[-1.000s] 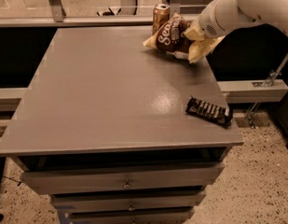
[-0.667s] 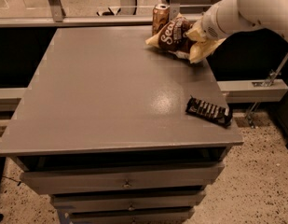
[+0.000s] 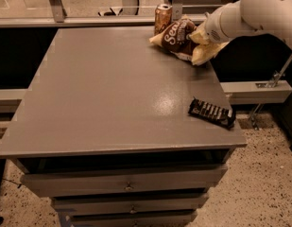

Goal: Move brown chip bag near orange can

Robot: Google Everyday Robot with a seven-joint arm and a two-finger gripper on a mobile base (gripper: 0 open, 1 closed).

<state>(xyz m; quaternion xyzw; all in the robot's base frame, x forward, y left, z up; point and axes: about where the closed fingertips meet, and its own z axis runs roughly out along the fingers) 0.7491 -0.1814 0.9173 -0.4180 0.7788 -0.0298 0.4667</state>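
Note:
The brown chip bag (image 3: 179, 38) with white script and pale yellow edges lies at the table's far right, tilted, right beside the orange can (image 3: 162, 18), which stands upright at the far edge. My gripper (image 3: 198, 38) comes in from the right on the white arm and is opening at the bag's right end.
A small dark striped snack-bar wrapper (image 3: 212, 113) lies near the grey table's (image 3: 103, 93) front right corner. The table has drawers (image 3: 126, 186) below. A railing and metal posts (image 3: 55, 4) stand behind the far edge.
The gripper has begun to open, and the chip bag still rests close against the can.

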